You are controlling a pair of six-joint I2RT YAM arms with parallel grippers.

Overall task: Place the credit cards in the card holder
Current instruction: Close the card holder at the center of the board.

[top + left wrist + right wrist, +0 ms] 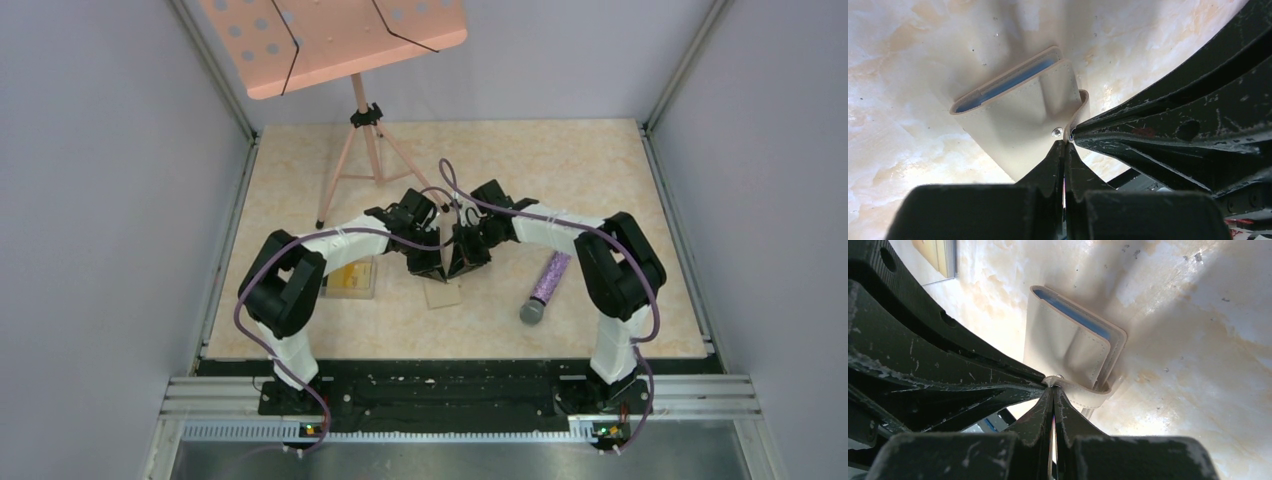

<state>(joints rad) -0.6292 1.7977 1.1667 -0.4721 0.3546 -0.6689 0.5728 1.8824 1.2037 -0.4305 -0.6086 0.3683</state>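
The tan card holder (443, 294) lies on the table at the centre, folded, its light blue inside showing along the edge (1013, 107) (1068, 342). My left gripper (1065, 143) is shut at the holder's edge just below the snap dot (1057, 132). My right gripper (1053, 386) is shut on the end of the holder's snap strap (1088, 392). The two grippers' tips meet there, left (432, 250) and right (466, 248). Gold-yellow credit cards (350, 276) lie in a clear box left of the holder and also show in the right wrist view (934, 254).
A purple glitter microphone (545, 287) lies to the right of the holder. A pink music stand (335, 40) rises at the back, its tripod legs (370, 150) just behind the grippers. Grey walls close in both sides of the table.
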